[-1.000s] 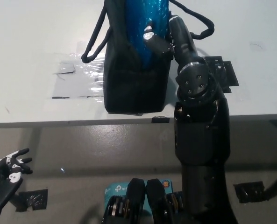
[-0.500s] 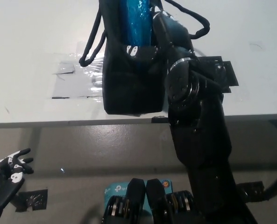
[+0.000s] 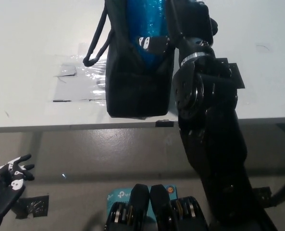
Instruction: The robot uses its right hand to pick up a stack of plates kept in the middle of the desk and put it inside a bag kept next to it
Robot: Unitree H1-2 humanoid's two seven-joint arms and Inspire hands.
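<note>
Releasing the blue stack of plates (image 3: 144,21) straight down seems the way to do this step well, so we leave it upright between the walls of the black bag (image 3: 137,82) and clear of the loose handles (image 3: 96,41). Our right hand (image 3: 154,44) reaches into the bag's mouth, its fingers (image 3: 144,42) by the blue stack; we judge them to be opening to let it go, though the bag hides most of the grip. The stack sits partly inside the bag, which stands upright near the worktop (image 3: 31,57) edge. Our left hand (image 3: 10,180) rests low at the lower left, fingers spread and holding nothing.
</note>
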